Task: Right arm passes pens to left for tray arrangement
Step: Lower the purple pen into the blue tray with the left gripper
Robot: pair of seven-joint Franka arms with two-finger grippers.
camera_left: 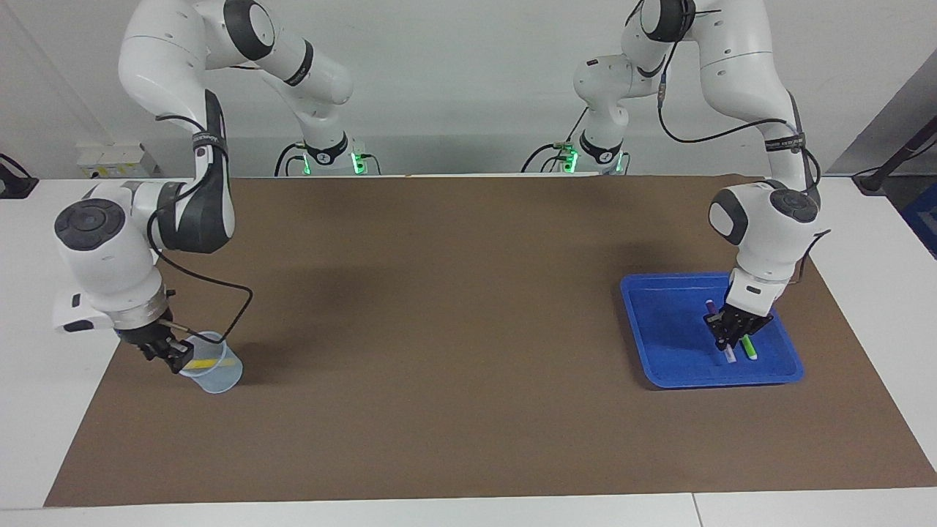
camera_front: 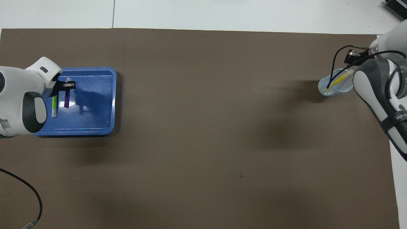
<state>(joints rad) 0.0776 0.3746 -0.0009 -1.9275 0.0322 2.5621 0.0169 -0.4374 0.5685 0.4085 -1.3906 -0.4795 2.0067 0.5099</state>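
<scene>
Here the purple pen is pinched by the left gripper low in the tray, just beside the green pen. If released crooked, it could be rolled onto that pen. At the cup holding the yellow pen, the right gripper is lowered; its fingers cannot be told.

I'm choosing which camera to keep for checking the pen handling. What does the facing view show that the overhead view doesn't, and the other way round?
Only the facing view shows both arms whole up to their bases, and how low the left gripper sits: down in the blue tray, shut on the purple pen.

Only the overhead view shows the purple pen lying alongside the green pen from straight above.

Both show the yellow pen slanted in the clear cup, with the right gripper at the cup's rim near the yellow pen's end.
</scene>
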